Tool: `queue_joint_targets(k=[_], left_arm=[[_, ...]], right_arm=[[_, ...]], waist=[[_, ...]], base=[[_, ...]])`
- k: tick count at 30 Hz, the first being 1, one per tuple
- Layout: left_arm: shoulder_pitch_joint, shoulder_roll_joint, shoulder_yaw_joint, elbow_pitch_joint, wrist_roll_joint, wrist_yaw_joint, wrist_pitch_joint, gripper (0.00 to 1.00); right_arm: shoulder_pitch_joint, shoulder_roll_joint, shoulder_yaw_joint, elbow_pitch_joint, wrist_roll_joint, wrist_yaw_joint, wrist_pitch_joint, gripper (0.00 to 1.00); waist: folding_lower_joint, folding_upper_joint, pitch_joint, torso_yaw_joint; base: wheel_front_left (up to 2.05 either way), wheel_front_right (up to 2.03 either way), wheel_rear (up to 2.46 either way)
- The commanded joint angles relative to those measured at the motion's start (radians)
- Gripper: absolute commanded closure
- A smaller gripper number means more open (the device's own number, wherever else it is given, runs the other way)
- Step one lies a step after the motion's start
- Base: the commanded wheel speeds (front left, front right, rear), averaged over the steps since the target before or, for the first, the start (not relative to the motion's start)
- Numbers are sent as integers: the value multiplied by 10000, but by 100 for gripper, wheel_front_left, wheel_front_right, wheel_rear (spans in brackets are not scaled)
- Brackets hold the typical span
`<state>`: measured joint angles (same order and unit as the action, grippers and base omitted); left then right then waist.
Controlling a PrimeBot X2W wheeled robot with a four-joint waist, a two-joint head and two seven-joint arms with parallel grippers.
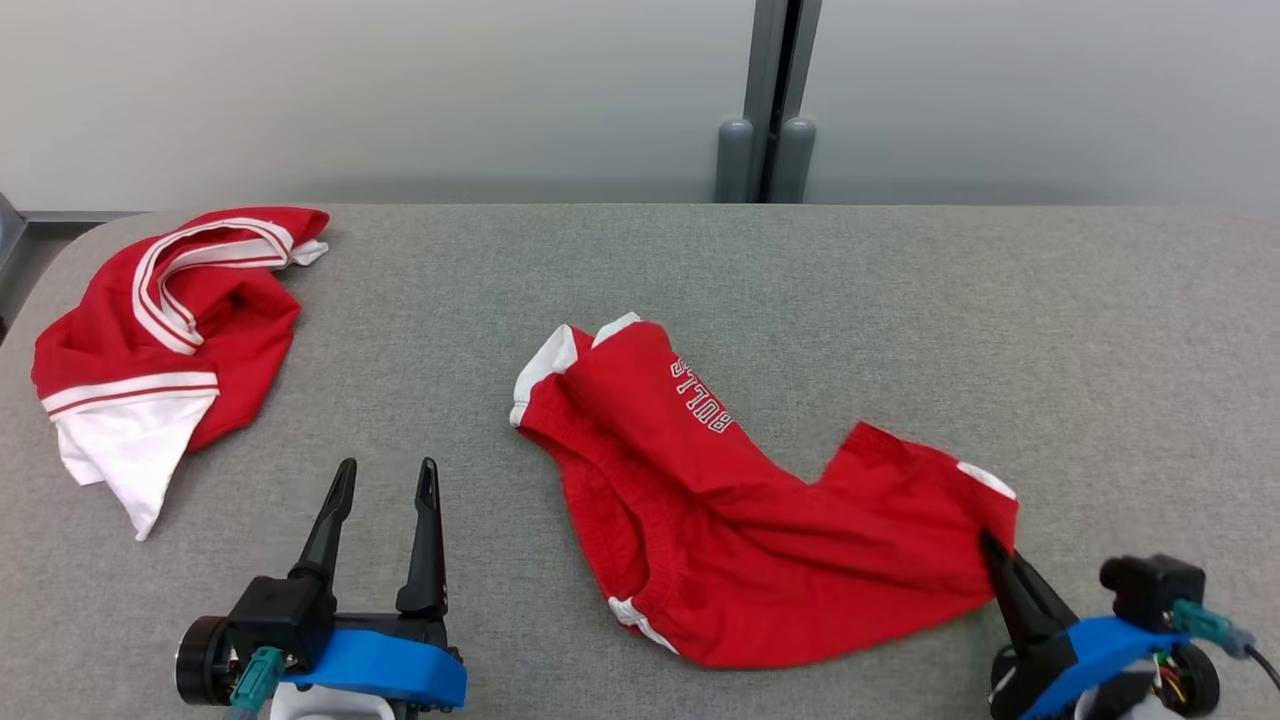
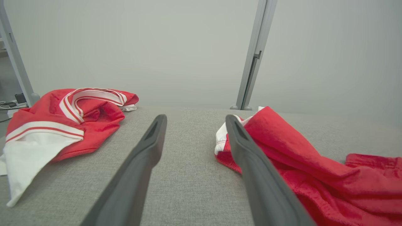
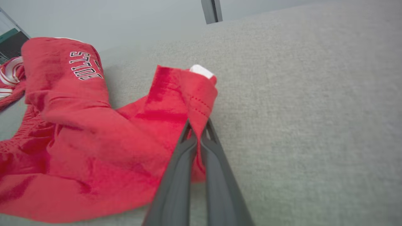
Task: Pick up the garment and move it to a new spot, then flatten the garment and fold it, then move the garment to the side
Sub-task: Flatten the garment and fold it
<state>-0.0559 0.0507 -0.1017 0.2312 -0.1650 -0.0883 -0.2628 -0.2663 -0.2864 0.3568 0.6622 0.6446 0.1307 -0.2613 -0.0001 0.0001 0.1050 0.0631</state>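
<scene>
While the right gripper [image 1: 992, 548] pinches tight on a hem of the red shorts [image 1: 740, 510] crumpled at the middle of the grey table [image 1: 1000, 320], the left gripper [image 1: 387, 468] hangs wide and empty over its near-left part

Red shorts [image 1: 740, 520] lie crumpled mid-table on the grey table [image 1: 900, 300]. BULLS lettering reads upside down on the far leg, with white trim at its hem. The waistband bunches at the near left, and the other leg stretches right.
</scene>
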Motion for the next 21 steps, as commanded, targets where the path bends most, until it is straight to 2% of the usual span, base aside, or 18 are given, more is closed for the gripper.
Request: queue_joint_targets(k=[1, 3, 4, 5, 6, 14, 21], left_arm=[[75, -5, 26, -6, -18, -4, -28, 0], [99, -7, 33, 0, -14, -20, -29, 0], [103, -5, 34, 4, -6, -25, -29, 0], [107, -5, 17, -1, -2, -29, -29, 0], [121, -5, 4, 3, 9, -33, -29, 0], [257, -7, 76, 20, 176, -77, -29, 0], [300, -5, 130, 53, 264, -153, -29, 0]], right_arm=[[734, 76, -466, -428, -279, 1, -44, 100], [1347, 254, -958, -985, -547, 3, 17, 100], [1617, 351, -1211, -1248, -663, 3, 58, 60], [1882, 430, -1507, -1452, -775, 1, 146, 28], [2090, 460, -1778, -1671, -983, 1, 174, 0], [2934, 1252, -3558, -4230, -2773, 3, 145, 0], [3072, 1757, -3683, -5869, -3666, 3, 15, 0]], waist=[[1, -1, -30, -103], [1, -1, -39, -210], [1, -1, -49, -261], [1, -1, -61, -296], [1, -1, -79, -329], [1, -1, -287, -549], [1, -1, -420, -597]], base=[[0, 0, 0], [0, 0, 0], [0, 0, 0], [0, 0, 0], [0, 0, 0], [0, 0, 0], [0, 0, 0]])
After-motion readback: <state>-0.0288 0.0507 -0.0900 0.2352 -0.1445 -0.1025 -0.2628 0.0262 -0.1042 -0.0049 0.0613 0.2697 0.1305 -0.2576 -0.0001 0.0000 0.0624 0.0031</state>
